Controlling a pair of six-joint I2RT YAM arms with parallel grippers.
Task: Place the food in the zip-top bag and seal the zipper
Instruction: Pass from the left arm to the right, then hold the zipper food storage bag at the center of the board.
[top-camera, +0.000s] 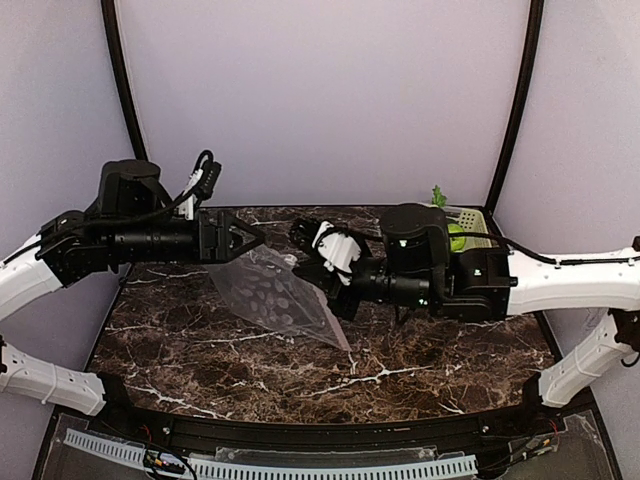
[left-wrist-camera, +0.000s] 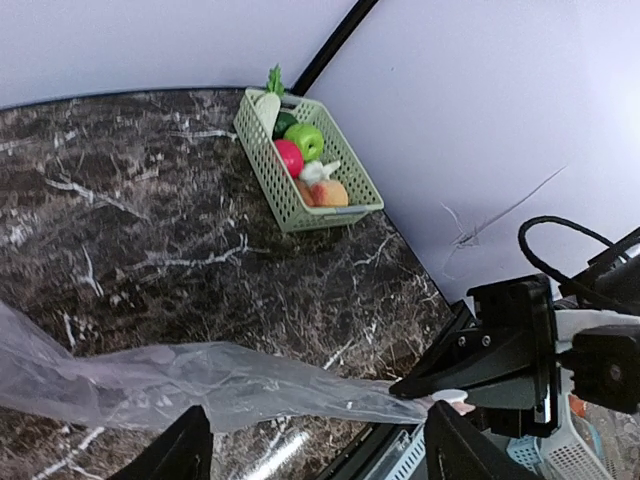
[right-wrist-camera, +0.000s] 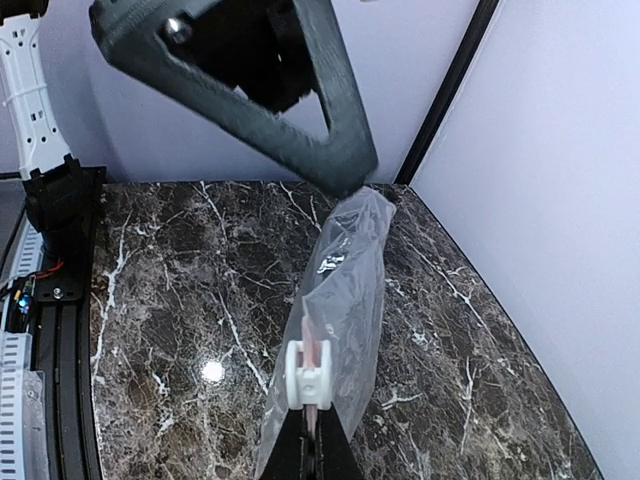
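The step in hand is judged to be the readying of the bag; no filling has begun.

At the left, the left gripper (top-camera: 250, 238) is seen with its fingers spread wide, nothing being grasped. In the left wrist view the clear plastic runs across the gap between them without being pinched.

Next to it, the bag (top-camera: 272, 292) is held slanted above the dark marble table (top-camera: 420, 350), its dotted half being turned toward the overhead camera. It looks flat and empty. Whether its mouth is parted cannot be told.

To the right of that, the right gripper (right-wrist-camera: 312, 430) is clamped on the zipper (right-wrist-camera: 314, 345), the thin pink strip being pinched just beyond a small white slider.

At the far right corner, the basket (left-wrist-camera: 270, 175) is set well apart from the bag. All the food (left-wrist-camera: 300, 150) that can be seen lies in it: a radish, two apples, garlic and an orange piece among them.

For the next move, the mouth of the bag is likely to have to be parted, probably by the free lip being taken with the left gripper. Only then can the food be carried over.

In the overhead view most of the basket is hidden behind the right arm. That arm is occupied with the bag, so any picking would probably fall to the left arm, by which a long reach across would be needed.
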